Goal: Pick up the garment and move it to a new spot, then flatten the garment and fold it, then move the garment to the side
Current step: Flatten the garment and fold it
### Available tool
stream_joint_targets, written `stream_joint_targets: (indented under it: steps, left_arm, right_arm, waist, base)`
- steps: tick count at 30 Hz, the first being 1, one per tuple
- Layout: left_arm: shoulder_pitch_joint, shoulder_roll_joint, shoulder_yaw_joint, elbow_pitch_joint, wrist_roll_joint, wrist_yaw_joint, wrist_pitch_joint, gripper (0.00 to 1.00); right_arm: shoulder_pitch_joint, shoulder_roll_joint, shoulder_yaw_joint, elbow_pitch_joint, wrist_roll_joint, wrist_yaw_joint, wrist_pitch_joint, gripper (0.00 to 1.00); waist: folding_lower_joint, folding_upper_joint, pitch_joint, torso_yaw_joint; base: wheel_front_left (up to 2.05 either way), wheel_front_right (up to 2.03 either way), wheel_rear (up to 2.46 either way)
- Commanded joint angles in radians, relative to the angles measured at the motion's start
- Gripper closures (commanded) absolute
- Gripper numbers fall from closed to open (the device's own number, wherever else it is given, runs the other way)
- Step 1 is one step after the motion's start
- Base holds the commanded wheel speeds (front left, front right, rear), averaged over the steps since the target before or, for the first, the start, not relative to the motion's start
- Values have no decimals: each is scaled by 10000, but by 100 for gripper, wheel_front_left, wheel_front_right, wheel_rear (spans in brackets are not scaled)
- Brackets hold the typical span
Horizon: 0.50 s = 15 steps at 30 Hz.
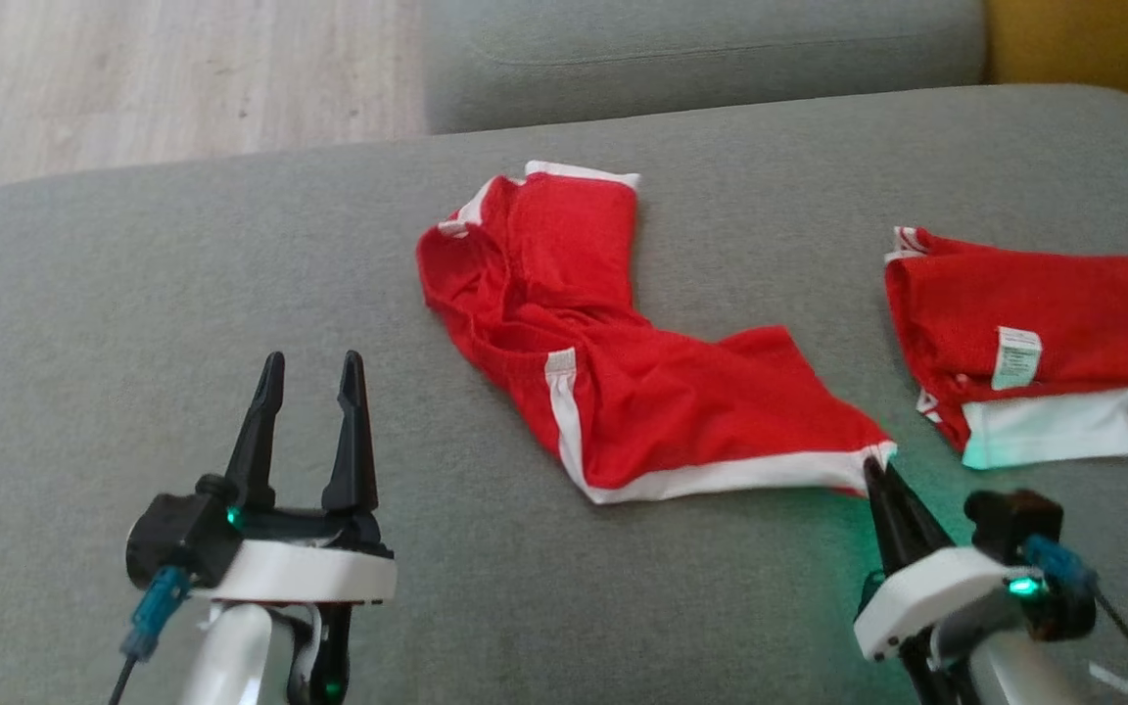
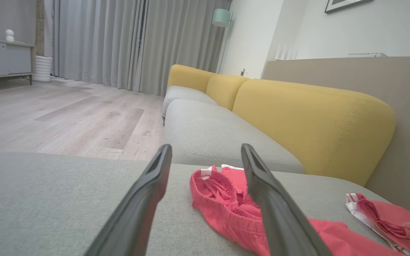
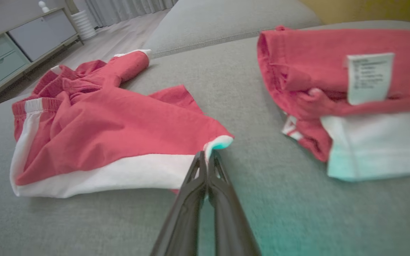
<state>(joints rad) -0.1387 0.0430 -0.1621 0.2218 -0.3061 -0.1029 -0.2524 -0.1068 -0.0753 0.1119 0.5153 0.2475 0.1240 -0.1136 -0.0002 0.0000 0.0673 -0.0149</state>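
Note:
The garment (image 1: 623, 392), red shorts with white trim, lies rumpled in an L shape in the middle of the grey cushion (image 1: 133, 343). My right gripper (image 1: 879, 468) is shut on the white hem corner at its near right end. In the right wrist view the closed fingertips (image 3: 206, 156) pinch that corner of the garment (image 3: 112, 124). My left gripper (image 1: 312, 364) stands open at the lower left, well left of the cloth, with nothing between its fingers. In the left wrist view my left gripper (image 2: 206, 147) frames the waistband end of the garment (image 2: 222, 206).
A second red garment (image 1: 1034, 323), folded with a white label and white panel, lies at the right of the cushion (image 3: 333, 71). Another grey seat (image 1: 701, 49) lies beyond, with yellow backrests (image 2: 308, 121) at the right. Wooden floor (image 1: 133, 78) lies past the cushion's far left edge.

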Motion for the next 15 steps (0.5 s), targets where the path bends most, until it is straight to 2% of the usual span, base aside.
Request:
stream_joint_targets:
  steps: [1, 6, 15]
  left_arm:
    - [-348, 72, 297, -317, 129, -35, -93, 0]
    - [-374, 72, 282, -248, 182, -85, -93, 0]
    - [-352, 72, 117, -185, 134, -121, -93, 0]
  right_arm:
    - [-261, 82, 138, -521, -73, 67, -14, 0]
    - [-74, 225, 79, -1599, -187, 67, -122, 0]
    - [-270, 247, 931, -3058, 259, 67, -605, 0]
  waist:
    - [2, 0, -3, -81]
    - [2, 0, -42, -103]
    - [2, 0, -121, 412]
  base:
    - [0, 0, 0]
    - [0, 0, 0]
    - [0, 0, 0]
